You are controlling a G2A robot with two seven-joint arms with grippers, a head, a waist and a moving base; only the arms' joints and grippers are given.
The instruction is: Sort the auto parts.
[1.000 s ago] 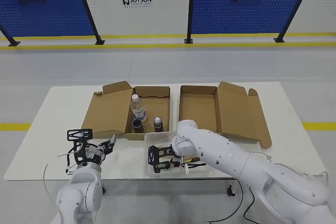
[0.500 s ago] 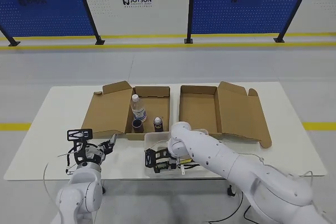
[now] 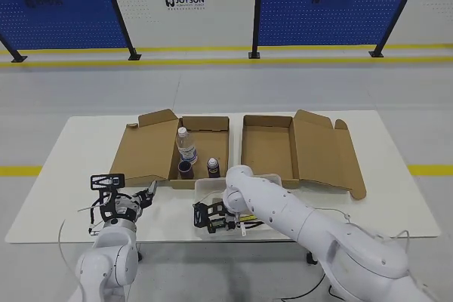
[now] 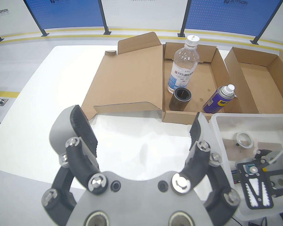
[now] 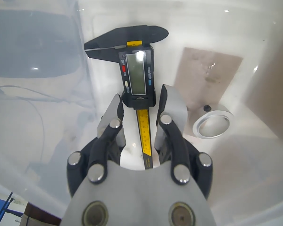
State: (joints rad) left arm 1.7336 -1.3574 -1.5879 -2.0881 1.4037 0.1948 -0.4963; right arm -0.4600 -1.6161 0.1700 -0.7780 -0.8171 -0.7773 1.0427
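The caliper (image 5: 136, 76) lies flat on the floor of the clear bin (image 5: 155, 1), which stands at the front edge of the table (image 3: 75, 151), just before the two open boxes. Its long axis runs straight away from the right wrist: the yellow beam passes under the palm, the display body sits between the fingers, and the black measuring tips are at the far end, close to the bin wall. The right gripper (image 5: 141, 95) is down inside the bin and straddles the display body across its narrow width. Its fingers stand at a narrow gap, one pad at the edge of the body and the other with a thin slit beside it, so I judge the grasp is not yet closed. To close, the fingers need only come together across the short side, with no turn of the wrist. A metal ring (image 5: 212, 124) lies just beside one finger, on the corner of a brown sheet (image 5: 207, 71), apart from the caliper. The left gripper (image 4: 137, 114) hangs over bare table beside the bin, fingers wide and holding nothing, so the right arm is clearly the nearer one.
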